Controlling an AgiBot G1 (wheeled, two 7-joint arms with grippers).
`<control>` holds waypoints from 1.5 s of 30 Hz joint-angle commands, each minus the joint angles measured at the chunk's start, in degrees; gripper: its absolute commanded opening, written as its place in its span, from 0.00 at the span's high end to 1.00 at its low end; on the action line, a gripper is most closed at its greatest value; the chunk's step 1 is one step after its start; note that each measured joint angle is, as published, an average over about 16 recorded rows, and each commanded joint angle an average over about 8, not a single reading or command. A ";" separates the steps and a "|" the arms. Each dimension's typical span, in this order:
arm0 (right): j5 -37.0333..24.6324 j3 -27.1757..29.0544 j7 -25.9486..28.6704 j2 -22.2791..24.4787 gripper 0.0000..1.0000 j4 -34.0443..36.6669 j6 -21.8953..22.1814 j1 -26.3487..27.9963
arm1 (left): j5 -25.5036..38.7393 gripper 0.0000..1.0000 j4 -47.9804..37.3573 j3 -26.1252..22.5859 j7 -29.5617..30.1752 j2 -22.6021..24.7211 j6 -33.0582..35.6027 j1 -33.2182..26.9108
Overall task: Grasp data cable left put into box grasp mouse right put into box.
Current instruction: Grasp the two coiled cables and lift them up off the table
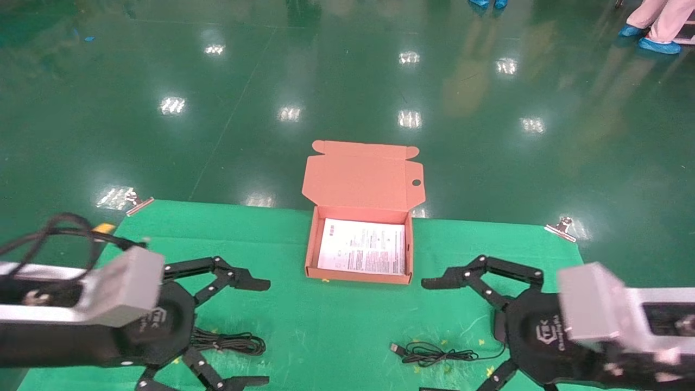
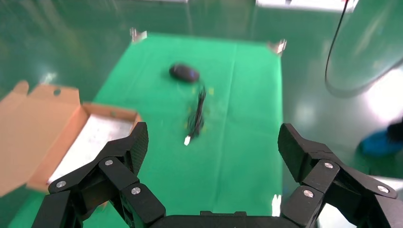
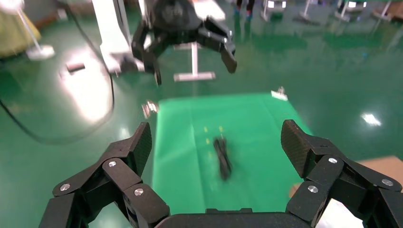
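Both tools are held wide open and empty above the tabletop (image 1: 336, 326): the left tool (image 1: 258, 331) over the data cable (image 1: 228, 343), the right tool (image 1: 429, 334) beside the box (image 1: 358, 277).

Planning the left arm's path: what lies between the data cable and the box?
Only bare green mat; the head view shows nothing between the data cable and the box.

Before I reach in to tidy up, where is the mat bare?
Bare: mat between box and both tools; strips either side of the box. Crowded: data cable by left tool, mouse cord by right tool.
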State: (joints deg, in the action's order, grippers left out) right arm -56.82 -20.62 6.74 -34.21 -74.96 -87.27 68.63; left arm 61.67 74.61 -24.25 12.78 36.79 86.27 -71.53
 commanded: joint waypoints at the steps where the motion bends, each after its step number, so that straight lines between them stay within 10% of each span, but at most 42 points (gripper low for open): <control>1: -2.30 -0.64 -0.59 0.04 0.00 -0.37 -0.32 1.23 | 2.52 0.00 0.06 -1.09 0.22 0.55 0.18 -1.42; 25: -43.35 -24.40 -11.83 -10.13 0.00 -2.36 2.25 16.69 | 41.39 0.00 1.95 -16.06 2.79 10.90 -6.01 -8.37; 45: -50.82 -26.13 -4.30 -15.35 0.00 4.82 13.37 9.29 | 56.77 0.00 -5.21 -19.52 6.42 16.20 -19.03 -2.85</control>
State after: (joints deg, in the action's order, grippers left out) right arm -107.82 -46.90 1.48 -49.74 -69.97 -74.03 78.30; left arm 117.93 68.91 -43.83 18.79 53.06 67.89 -74.70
